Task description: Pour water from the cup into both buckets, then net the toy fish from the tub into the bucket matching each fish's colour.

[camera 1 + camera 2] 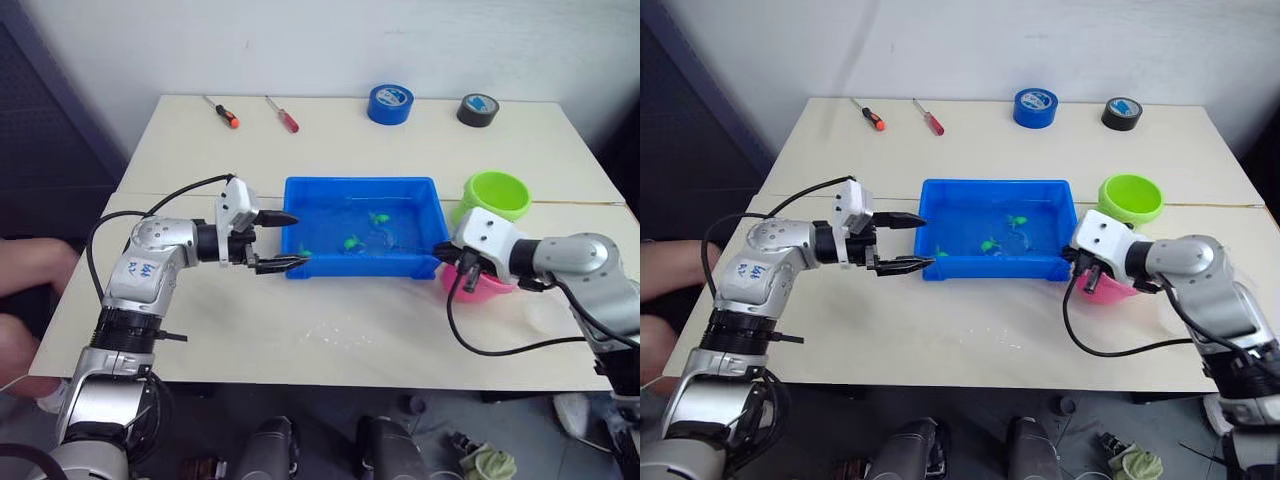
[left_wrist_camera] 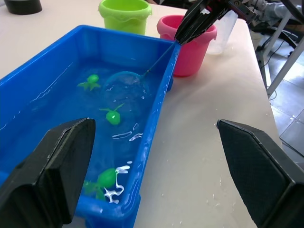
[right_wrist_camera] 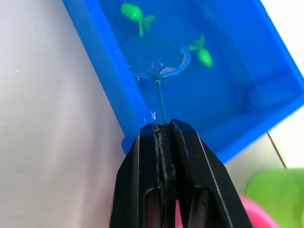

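I see my left arm bent across the bench [image 1: 330, 330], its left gripper [image 1: 280, 241] at the left end of the tub [image 1: 300, 190], jaws spread wide, one finger above the rim and one at the near left corner. My right arm comes in from the right, and the right gripper [image 3: 162, 129] has its jaws pressed together on the thin handle of the net [image 3: 156, 61].

The net's hoop lies in the water in the tub, between two green fish [image 3: 135, 13]; the right wrist view shows this clearly. The left wrist view shows a third green fish [image 2: 105, 178] at the tub's near left corner. It also shows the clear cup [image 2: 222, 33] standing just behind the pink bucket [image 2: 192, 47], on the bench.

The green bucket [image 1: 495, 195] stands just right of the tub's far right corner, the pink one nearer, partly hidden by my right wrist.

The tub is smooth glossy plastic, rectangular, with rippled water. Far on the bench lie two screwdrivers [image 1: 222, 111] and two tape rolls [image 1: 390, 103].
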`<state>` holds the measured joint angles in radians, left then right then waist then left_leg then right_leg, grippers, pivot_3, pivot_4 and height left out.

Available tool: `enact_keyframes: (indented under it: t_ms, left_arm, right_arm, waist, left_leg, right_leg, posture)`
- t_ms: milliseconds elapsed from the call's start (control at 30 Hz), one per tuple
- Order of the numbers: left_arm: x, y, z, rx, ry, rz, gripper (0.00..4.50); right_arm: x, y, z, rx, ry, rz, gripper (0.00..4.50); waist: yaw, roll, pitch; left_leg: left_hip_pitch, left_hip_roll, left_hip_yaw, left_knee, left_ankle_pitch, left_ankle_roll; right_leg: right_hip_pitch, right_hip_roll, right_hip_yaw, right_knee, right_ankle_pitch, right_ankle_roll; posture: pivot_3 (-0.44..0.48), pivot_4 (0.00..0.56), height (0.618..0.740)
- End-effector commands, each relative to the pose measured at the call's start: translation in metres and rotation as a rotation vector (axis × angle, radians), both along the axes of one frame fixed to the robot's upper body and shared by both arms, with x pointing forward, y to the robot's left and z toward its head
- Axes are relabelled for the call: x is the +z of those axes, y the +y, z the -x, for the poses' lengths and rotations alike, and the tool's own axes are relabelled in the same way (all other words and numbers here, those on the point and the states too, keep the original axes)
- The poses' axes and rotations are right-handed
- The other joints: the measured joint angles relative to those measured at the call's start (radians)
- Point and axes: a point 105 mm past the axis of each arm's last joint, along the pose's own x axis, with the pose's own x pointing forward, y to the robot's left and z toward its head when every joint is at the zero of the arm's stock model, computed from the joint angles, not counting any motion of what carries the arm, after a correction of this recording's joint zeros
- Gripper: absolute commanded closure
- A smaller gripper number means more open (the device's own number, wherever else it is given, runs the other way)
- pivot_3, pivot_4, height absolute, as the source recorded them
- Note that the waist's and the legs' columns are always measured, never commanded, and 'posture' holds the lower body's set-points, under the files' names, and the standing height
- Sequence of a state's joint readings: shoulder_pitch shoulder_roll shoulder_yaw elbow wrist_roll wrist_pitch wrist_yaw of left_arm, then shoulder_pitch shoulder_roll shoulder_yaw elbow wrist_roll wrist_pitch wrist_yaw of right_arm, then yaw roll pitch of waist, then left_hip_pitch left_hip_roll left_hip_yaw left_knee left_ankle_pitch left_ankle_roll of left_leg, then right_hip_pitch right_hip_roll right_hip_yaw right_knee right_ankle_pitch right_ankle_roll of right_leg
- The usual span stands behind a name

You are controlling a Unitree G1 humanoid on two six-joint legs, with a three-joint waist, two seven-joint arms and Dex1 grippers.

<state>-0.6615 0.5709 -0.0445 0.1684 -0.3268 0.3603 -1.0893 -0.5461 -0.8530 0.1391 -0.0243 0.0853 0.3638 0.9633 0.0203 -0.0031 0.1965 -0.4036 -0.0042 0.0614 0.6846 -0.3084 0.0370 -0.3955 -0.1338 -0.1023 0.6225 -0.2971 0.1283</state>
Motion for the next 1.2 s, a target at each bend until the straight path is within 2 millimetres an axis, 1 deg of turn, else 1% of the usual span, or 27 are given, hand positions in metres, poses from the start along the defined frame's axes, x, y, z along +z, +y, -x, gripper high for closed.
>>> enact_keyframes:
  t_ms: [33,133,167,233,333,400,500,600,733,767,867,967,1000,1067,1133,1167,1200]
  left_arm:
    - [0.012,0.005,0.004,0.019,-0.051,0.013,0.03]
    - [0.013,0.009,0.005,0.038,-0.056,0.016,0.03]
    - [0.014,0.011,0.005,0.047,-0.057,0.017,0.03]
    - [0.014,0.013,0.005,0.061,-0.056,0.02,0.03]
    - [0.016,0.016,0.003,0.08,-0.056,0.036,0.03]
    - [0.022,0.013,0.001,0.077,-0.05,0.075,0.03]
    - [0.027,0.007,0.0,0.054,-0.045,0.098,0.03]
    - [0.031,-0.004,-0.002,0.02,-0.051,0.109,0.03]
    - [0.042,-0.025,-0.007,-0.042,-0.043,0.174,0.03]
    - [0.043,-0.027,-0.007,-0.053,-0.04,0.181,0.03]
    - [0.045,-0.043,-0.011,-0.101,-0.04,0.19,0.03]
    - [0.046,-0.054,-0.014,-0.135,-0.043,0.193,0.03]
    - [0.047,-0.057,-0.015,-0.144,-0.045,0.195,0.03]
    - [0.047,-0.06,-0.018,-0.152,-0.049,0.196,0.03]
    - [0.05,-0.064,-0.019,-0.16,-0.056,0.202,0.03]
    - [0.05,-0.064,-0.019,-0.164,-0.06,0.203,0.03]
    - [0.051,-0.065,-0.019,-0.168,-0.063,0.205,0.03]
  right_arm:
    - [0.003,0.011,-0.006,0.039,-0.01,-0.012,4.5]
    - [0.006,0.021,-0.008,0.029,0.048,-0.139,4.5]
    - [0.013,0.024,-0.007,0.008,0.083,-0.231,4.5]
    - [0.021,0.026,-0.005,-0.016,0.131,-0.339,4.5]
    - [0.026,0.025,0.0,-0.043,0.179,-0.428,4.5]
    - [0.03,0.021,0.006,-0.077,0.212,-0.516,4.5]
    - [0.034,0.016,0.013,-0.117,0.221,-0.584,4.5]
    - [0.043,0.003,0.02,-0.182,0.204,-0.66,4.5]
    - [0.056,-0.021,0.034,-0.264,0.113,-0.656,4.5]
    - [0.057,-0.024,0.035,-0.278,0.102,-0.655,4.5]
    - [0.071,-0.049,0.044,-0.368,0.019,-0.654,4.5]
    - [0.083,-0.069,0.05,-0.442,-0.051,-0.64,4.5]
    - [0.088,-0.08,0.05,-0.488,-0.087,-0.627,4.5]
    - [0.094,-0.091,0.05,-0.535,-0.124,-0.613,4.5]
    - [0.101,-0.119,0.045,-0.647,-0.21,-0.542,4.5]
    - [0.103,-0.127,0.043,-0.681,-0.238,-0.512,4.5]
    - [0.103,-0.135,0.041,-0.703,-0.27,-0.444,4.5]
  waist:
    - [0.003,0.0,0.0]
    - [0.003,0.0,0.0]
    - [0.002,0.0,0.0]
    - [0.002,0.0,0.0]
    - [0.003,0.0,0.0]
    - [0.003,0.0,0.0]
    - [0.005,0.0,0.0]
    - [0.006,0.0,0.0]
    - [0.008,0.0,0.0]
    - [0.007,0.0,0.0]
    - [0.006,0.0,0.0]
    - [0.006,0.0,0.0]
    - [0.006,0.0,0.0]
    - [0.006,0.0,0.0]
    - [0.005,0.0,0.0]
    - [0.005,0.0,0.0]
    - [0.005,0.0,0.0]
  left_leg:
    - [0.0,0.0,0.0,0.0,0.0,0.0]
    - [-0.001,0.0,-0.001,0.0,0.0,0.0]
    - [-0.001,0.0,-0.002,0.0,0.0,0.0]
    - [-0.001,0.0,-0.002,0.0,0.0,0.0]
    - [-0.001,0.0,-0.003,0.0,0.0,0.0]
    - [-0.001,0.0,-0.003,0.0,0.0,0.0]
    - [-0.001,0.0,-0.004,0.0,0.0,0.0]
    - [-0.001,-0.001,-0.004,0.0,0.0,0.0]
    - [-0.001,-0.001,-0.003,0.0,0.0,0.0]
    - [-0.001,-0.001,-0.003,0.0,0.0,0.0]
    - [-0.001,-0.001,-0.002,0.0,0.0,0.0]
    - [-0.001,-0.001,-0.002,0.0,0.0,0.0]
    - [-0.001,-0.001,-0.001,0.0,0.0,0.0]
    - [-0.001,-0.001,0.0,0.0,0.0,0.0]
    - [-0.001,-0.001,0.0,0.0,0.0,0.0]
    - [-0.001,-0.001,0.001,-0.001,0.0,0.0]
    - [-0.001,-0.001,0.002,-0.001,0.0,0.0]
  right_leg:
    - [0.0,0.0,0.0,0.0,0.0,0.0]
    - [0.0,0.0,0.0,0.0,0.0,0.0]
    - [0.0,0.0,-0.001,0.0,0.0,0.0]
    - [0.0,0.0,-0.001,0.0,0.0,0.0]
    - [0.0,0.0,-0.001,0.001,0.0,0.0]
    - [0.0,0.0,-0.001,0.001,0.0,0.0]
    - [0.0,0.0,-0.001,0.001,0.0,0.0]
    - [0.0,0.0,-0.001,0.001,0.0,0.0]
    - [0.0,0.0,-0.001,0.001,0.0,0.0]
    - [0.0,0.0,-0.001,0.001,0.0,0.0]
    - [0.0,0.0,-0.001,0.001,0.0,0.0]
    - [0.0,0.0,-0.001,0.001,0.0,0.0]
    - [0.0,0.0,-0.001,0.001,0.0,0.0]
    - [0.0,0.0,0.0,0.001,0.0,0.0]
    - [0.0,0.0,0.0,0.0,0.0,0.0]
    - [0.0,0.0,0.0,0.0,0.0,0.0]
    - [0.0,0.0,0.0,0.0,0.0,0.0]
  posture:
    - [0.0,0.15,0.74]
    - [0.0,0.15,0.74]
    - [0.0,0.15,0.74]
    - [0.0,0.15,0.74]
    - [0.0,0.15,0.74]
    - [0.0,0.15,0.74]
    - [0.0,0.15,0.74]
    - [0.0,0.15,0.74]
    - [0.0,0.15,0.74]
    - [0.0,0.15,0.74]
    - [0.0,0.15,0.74]
    - [0.0,0.15,0.74]
    - [0.0,0.15,0.74]
    - [0.0,0.15,0.74]
    - [0.0,0.15,0.74]
    - [0.0,0.15,0.74]
    - [0.0,0.15,0.74]
